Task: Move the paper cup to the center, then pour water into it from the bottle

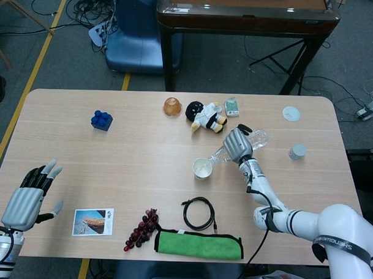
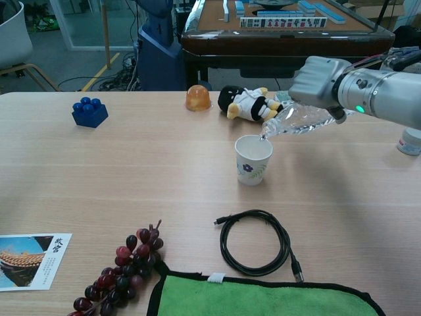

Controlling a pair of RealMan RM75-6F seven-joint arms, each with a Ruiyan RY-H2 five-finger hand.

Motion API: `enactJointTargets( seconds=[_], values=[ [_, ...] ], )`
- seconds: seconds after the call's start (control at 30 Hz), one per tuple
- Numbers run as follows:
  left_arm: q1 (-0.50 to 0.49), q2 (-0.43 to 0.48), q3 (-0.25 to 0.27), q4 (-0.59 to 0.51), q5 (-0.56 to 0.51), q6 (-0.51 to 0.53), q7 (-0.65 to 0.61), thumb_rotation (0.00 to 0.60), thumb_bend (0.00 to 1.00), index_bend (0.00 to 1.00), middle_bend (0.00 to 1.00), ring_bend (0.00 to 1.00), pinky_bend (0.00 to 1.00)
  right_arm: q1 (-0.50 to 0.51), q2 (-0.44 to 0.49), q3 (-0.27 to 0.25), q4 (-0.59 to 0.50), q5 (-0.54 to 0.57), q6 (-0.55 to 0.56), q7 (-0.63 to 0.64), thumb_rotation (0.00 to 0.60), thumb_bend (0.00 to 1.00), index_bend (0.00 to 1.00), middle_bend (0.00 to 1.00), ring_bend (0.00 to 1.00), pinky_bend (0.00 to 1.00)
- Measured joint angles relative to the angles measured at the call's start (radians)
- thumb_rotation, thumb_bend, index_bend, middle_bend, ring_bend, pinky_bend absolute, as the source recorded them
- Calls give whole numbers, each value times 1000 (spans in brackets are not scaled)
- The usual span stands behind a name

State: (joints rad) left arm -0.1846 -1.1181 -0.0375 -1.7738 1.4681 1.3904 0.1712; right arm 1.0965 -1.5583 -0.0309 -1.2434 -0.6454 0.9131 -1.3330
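Note:
A white paper cup (image 2: 253,158) with a small flower print stands upright near the middle of the table, also in the head view (image 1: 202,168). My right hand (image 2: 322,78) (image 1: 236,144) grips a clear plastic bottle (image 2: 299,120) (image 1: 221,155), tilted with its mouth down over the cup's right rim. The bottle's neck sits just above the rim. My left hand (image 1: 26,201) hangs open above the table's near left edge, holding nothing.
Around the cup lie a black cable coil (image 2: 255,242), a green cloth (image 2: 263,299), dark grapes (image 2: 118,270) and a postcard (image 2: 29,261). A blue block (image 2: 89,112), orange dome (image 2: 197,99) and plush toy (image 2: 247,103) sit at the back; a small jar (image 2: 412,139) stands at right.

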Motion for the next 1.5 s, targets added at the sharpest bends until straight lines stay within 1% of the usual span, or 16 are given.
enactJointTargets(
  seconds=[0.53,1.1,1.27,1.5],
  values=[
    [1,3,0,-3,4,4,-3,600,318,61,0,0,54,22,-14,-10,3,9,7,-32,600,183,619,607,475,498],
    [3,4,-1,-2,3,5,-6,600,318,60,0,0,55,27,-29,-12,14,4,13,-25,600,183,619,607,475,498],
    [3,4,0,-3,4,5,-7,600,317,62,0,0,55,17,-32,-5,19,-3,14,11,600,183,619,607,475,498],
    [2,4,-1,-1,1,2,-9,600,318,62,0,0,55,-16,-38,18,28,-28,11,128,600,183,619,607,475,498]
  ],
)
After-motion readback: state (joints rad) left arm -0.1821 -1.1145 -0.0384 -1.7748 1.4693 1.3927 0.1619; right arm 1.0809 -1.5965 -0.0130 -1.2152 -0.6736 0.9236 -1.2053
